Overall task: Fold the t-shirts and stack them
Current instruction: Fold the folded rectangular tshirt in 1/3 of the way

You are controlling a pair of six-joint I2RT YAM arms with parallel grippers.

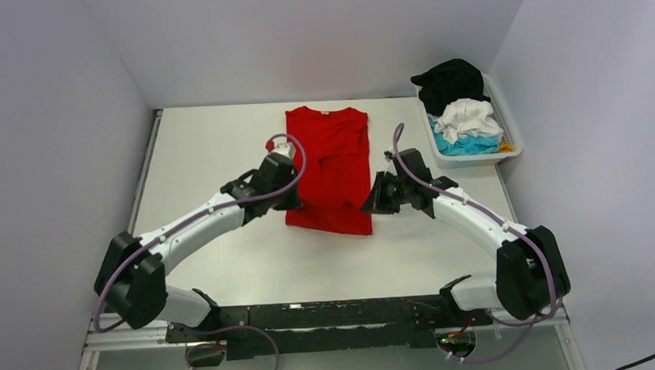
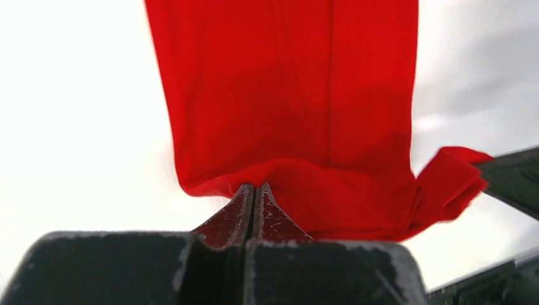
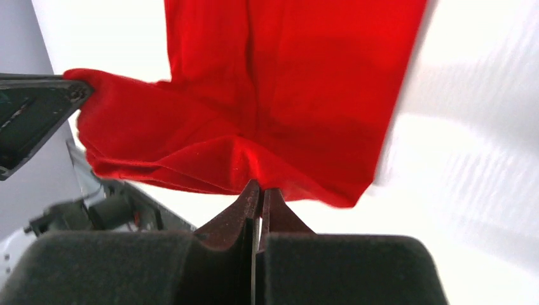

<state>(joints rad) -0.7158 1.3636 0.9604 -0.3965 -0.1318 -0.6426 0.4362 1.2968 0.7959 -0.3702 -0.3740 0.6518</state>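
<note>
**Top view.** The red t-shirt [image 1: 331, 151] lies on the desk [image 1: 214, 148] at frame centre as a narrow strip. Its long axis runs straight up the frame, with the collar at the upper end and the hem at the lower end. My left pincer [image 1: 292, 205] sits at the hem's lower-left corner and my right pincer [image 1: 367, 207] at its lower-right corner. Each arm is at its own corner, so neither is nearer than the other. Most of the length of the shirt lies above both pincers in the frame. I judge the next fold to be the hem carried up along that axis toward the collar. At upper right, the basket [image 1: 513, 148] holds the black t-shirt [image 1: 451, 81], the white t-shirt [image 1: 469, 116] and the turquoise t-shirt [image 1: 464, 146].

**Left wrist view.** My left pincer is pressed together on the hem edge at lower centre, and the cloth puckers at its tips. The strip runs away toward the top of the frame. At the right edge the hem's other corner is bunched against my right pincer.

**Right wrist view.** My right pincer is likewise closed on a gathered ridge of hem at lower centre. The shirt stretches to the top of the frame, and my left pincer shows at the left edge. Whether either grip takes in every layer of the fold cannot be told from here.
</note>
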